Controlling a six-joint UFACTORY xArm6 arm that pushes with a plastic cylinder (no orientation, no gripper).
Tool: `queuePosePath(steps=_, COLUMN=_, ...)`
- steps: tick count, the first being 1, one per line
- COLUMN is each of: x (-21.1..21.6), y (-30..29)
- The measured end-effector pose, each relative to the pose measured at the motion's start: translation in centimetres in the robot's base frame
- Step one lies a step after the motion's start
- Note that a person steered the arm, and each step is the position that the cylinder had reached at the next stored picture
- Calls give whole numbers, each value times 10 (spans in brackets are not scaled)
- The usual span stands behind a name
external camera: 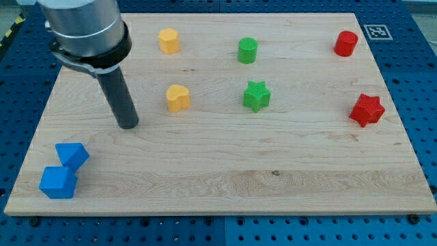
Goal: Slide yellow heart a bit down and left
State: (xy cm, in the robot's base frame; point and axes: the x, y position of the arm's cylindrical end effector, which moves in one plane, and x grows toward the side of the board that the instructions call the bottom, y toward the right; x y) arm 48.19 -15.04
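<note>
The yellow heart (178, 98) lies on the wooden board (225, 171), left of centre. My tip (128, 126) rests on the board to the heart's left and a little below it, apart from it by about a block's width. A yellow hexagon block (168, 41) sits above the heart near the view's top.
A green cylinder (248, 50) and a green star (257, 96) lie at centre. A red cylinder (346, 43) and a red star (367, 110) lie at the right. Two blue blocks (72, 156) (58, 182) touch each other at the bottom left corner.
</note>
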Motion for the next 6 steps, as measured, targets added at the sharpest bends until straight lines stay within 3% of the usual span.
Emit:
queuePosePath(steps=1, x=0, y=14)
queuePosePath(steps=3, x=16, y=111)
queuePosePath(steps=4, x=5, y=118)
queuePosePath(steps=5, x=-46, y=120)
queuePosePath(steps=6, x=-59, y=117)
